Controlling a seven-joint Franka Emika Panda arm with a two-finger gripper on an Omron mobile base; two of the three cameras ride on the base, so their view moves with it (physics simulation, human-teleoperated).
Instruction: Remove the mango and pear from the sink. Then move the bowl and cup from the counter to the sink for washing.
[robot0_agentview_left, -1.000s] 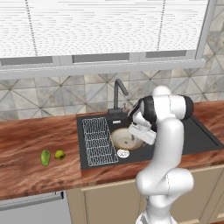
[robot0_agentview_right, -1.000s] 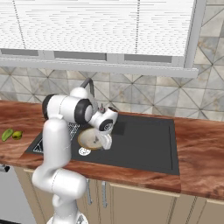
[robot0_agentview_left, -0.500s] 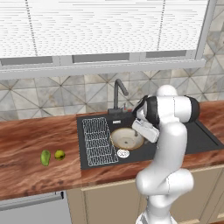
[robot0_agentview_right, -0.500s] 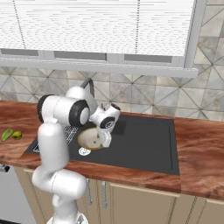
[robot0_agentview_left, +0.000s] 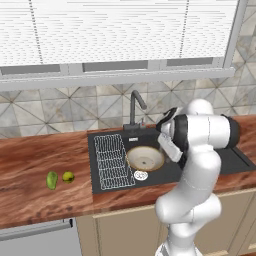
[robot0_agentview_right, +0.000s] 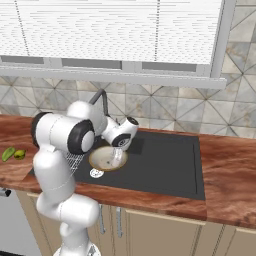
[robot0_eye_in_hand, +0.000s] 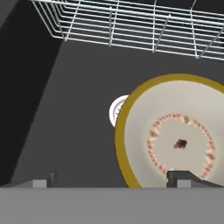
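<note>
The beige bowl (robot0_agentview_left: 145, 157) (robot0_agentview_right: 107, 158) rests upright on the floor of the black sink (robot0_agentview_left: 110, 137) (robot0_agentview_right: 165, 160), next to the drain. My gripper (robot0_eye_in_hand: 111, 179) hangs open a little above it and holds nothing. In the hand view one fingertip (robot0_eye_in_hand: 179, 177) is over the bowl's (robot0_eye_in_hand: 175, 135) speckled inside and the other is over bare sink floor (robot0_eye_in_hand: 78, 87). The long green mango (robot0_agentview_left: 52, 180) and the rounder yellow-green pear (robot0_agentview_left: 68, 176) lie side by side on the wooden counter (robot0_agentview_left: 30, 155), left of the sink. The cup is out of view.
A white wire rack (robot0_agentview_left: 111, 160) (robot0_eye_in_hand: 131, 26) lies on the sink's left part. The dark faucet (robot0_agentview_left: 135, 107) (robot0_agentview_right: 100, 97) rises behind the basin. The white drain (robot0_agentview_left: 141, 175) (robot0_eye_in_hand: 116, 111) sits by the bowl's rim. Counter (robot0_agentview_right: 230, 170) continues right of the sink.
My hand has lifted off the bowl and drawn back to the right, so the whole bowl now shows in the basin. The bowl and fruits have not moved.
</note>
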